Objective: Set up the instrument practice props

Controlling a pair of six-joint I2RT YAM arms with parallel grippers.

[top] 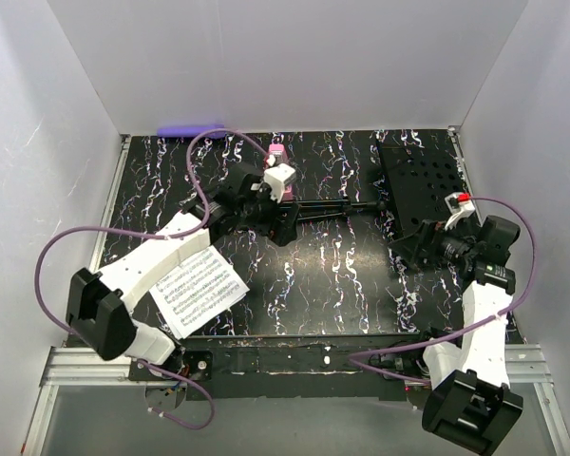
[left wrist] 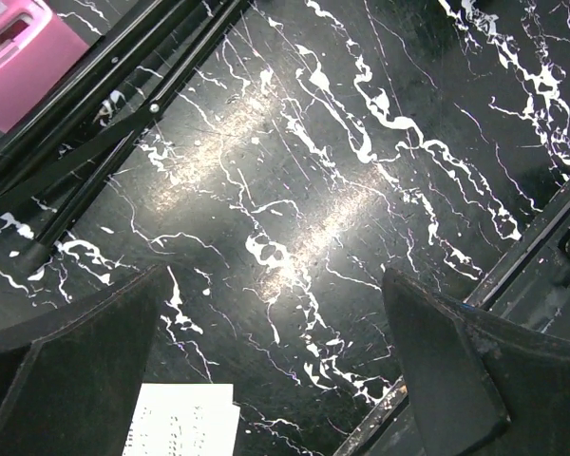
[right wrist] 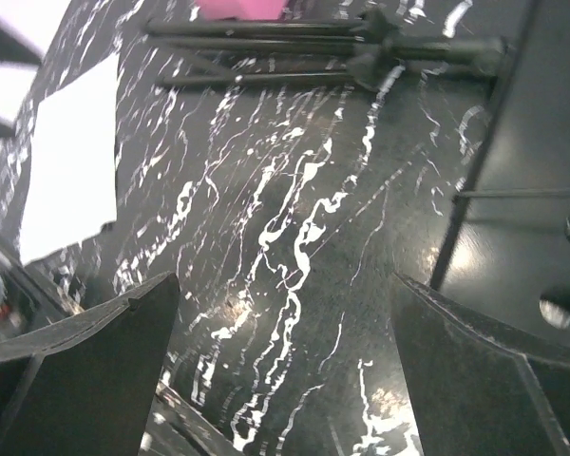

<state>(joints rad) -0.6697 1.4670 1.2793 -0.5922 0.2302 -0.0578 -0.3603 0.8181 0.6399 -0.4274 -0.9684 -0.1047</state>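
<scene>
1. Table [top: 342, 285]: black w/ white veining, walls on three sides. Everything for the job lies flat on it, nothing set up yet.
2. Music stand [top: 420, 179]: folded, lying across the middle. Perforated desk is at the far right, pole runs left, legs are bunched at the left end. I judge it's the 1st thing to raise, since the pages need the desk.
3. My left gripper [left wrist: 275, 275]: jaws wide, holding nothing, hovering well above bare table just beside the leg end of the stand. Prob. placed there to take the legs or pole.
4. My right gripper [right wrist: 285, 280]: also wide and empty, well up at the edge of the desk. One hand per end makes sense: it's a long thing and would likely swing if lifted from one end only.
5. Sheet music [top: 204, 285]: white, printed, flat at near left, partly under my left arm. Can't count the pages. Well apart from the desk it belongs on.
6. Metronome [top: 278, 152]: small, pink, at the back, just beside the stand's legs and near my left wrist. Risk: knocking it when the legs spread.
7. Purple thing [top: 190, 130]: by the back wall, left. Not part of the job, so leave it.
</scene>
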